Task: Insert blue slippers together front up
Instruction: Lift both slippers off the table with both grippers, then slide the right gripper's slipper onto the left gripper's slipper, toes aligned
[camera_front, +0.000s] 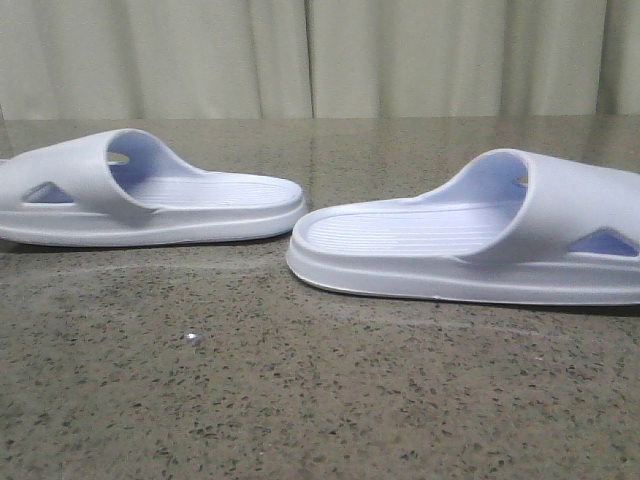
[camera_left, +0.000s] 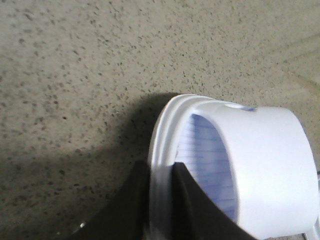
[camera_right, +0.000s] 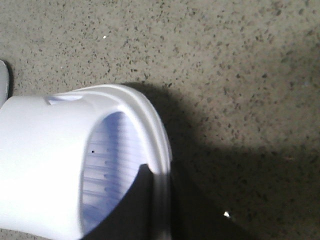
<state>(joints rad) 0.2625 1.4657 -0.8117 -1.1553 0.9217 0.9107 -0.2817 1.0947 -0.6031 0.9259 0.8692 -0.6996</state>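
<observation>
Left gripper (camera_left: 161, 200): fingers clamped across sole edge of left slipper (camera_front: 140, 195), one finger (camera_left: 192, 210) on ribbed footbed, other outside rim. Right gripper (camera_right: 162, 205): fingers clamped likewise on sole edge of right slipper (camera_front: 480, 240). Both slippers flat on speckled stone table (camera_front: 300, 400), soles down, heels facing each other, near but apart. Grippers not visible in front view. Pale curtain (camera_front: 320, 55) behind table.
</observation>
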